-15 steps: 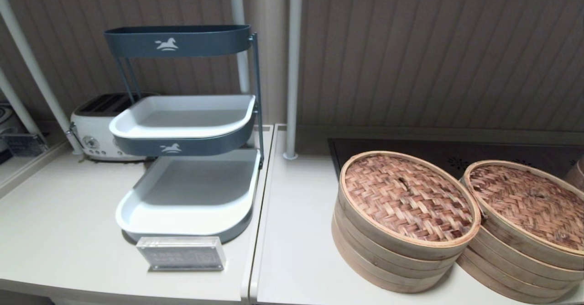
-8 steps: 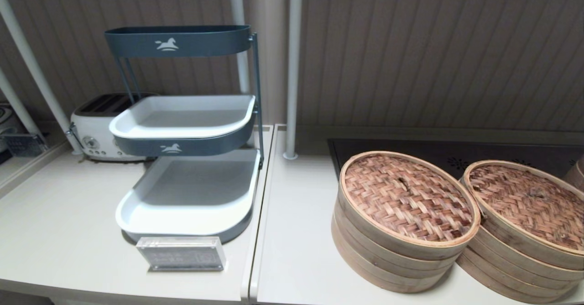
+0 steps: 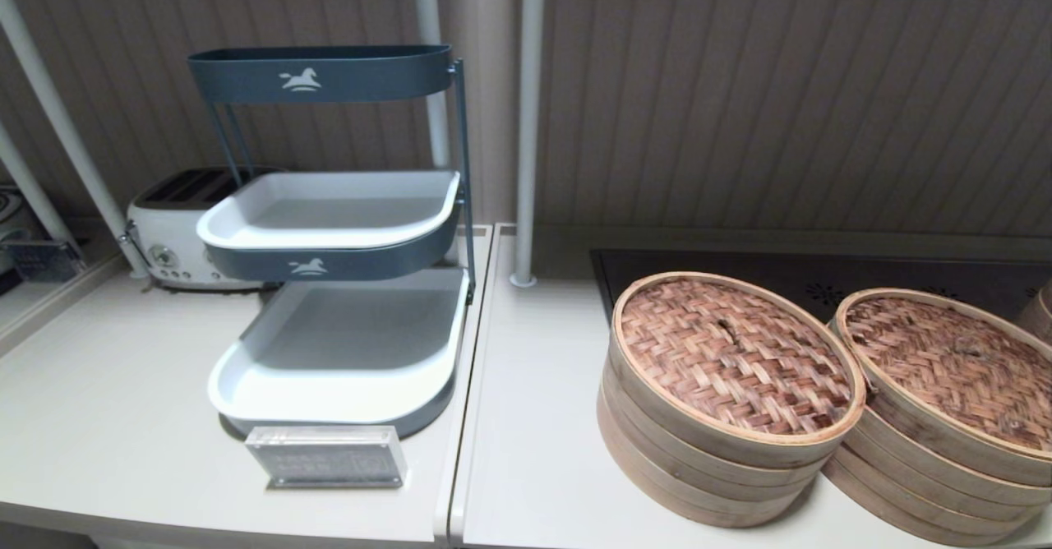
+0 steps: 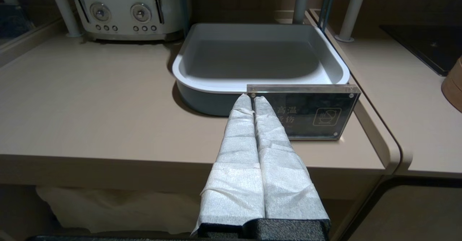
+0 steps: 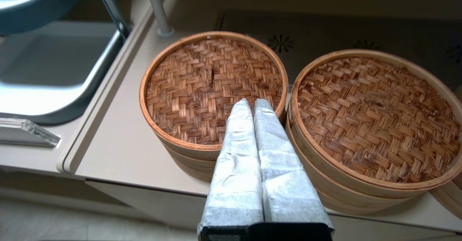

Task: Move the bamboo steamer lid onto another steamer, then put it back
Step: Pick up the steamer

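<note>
- The bamboo steamer lid, round and shallow with a reddish-brown herringbone weave, a small dark slit near its centre and a pale smooth rim, sits flat on a stack of pale bamboo rings; in the right wrist view the lid lies just ahead of the right gripper's tips.
- Another steamer, a like stack of pale rings, stands touching the first on the side away from the rack and carries a second lid of darker, duller weave with a small centre knot.
- The right gripper, wrapped in white cloth, hangs off the counter's front edge with its two fingers pressed together, holding nothing.
- The left gripper, also cloth-wrapped with fingers together and empty, points at a clear acrylic sign just ahead of it.
- Beyond the sign sits a three-tier blue-grey rack whose white trays hold nothing visible.
- A cream toaster stands behind the rack, beyond the left gripper.
- All rests on a pale beige counter; a dark cooktop lies behind the steamers, against a ribbed brown wall with white poles.
- Compared with a second ago, lids, steamers and rack sit unchanged.
</note>
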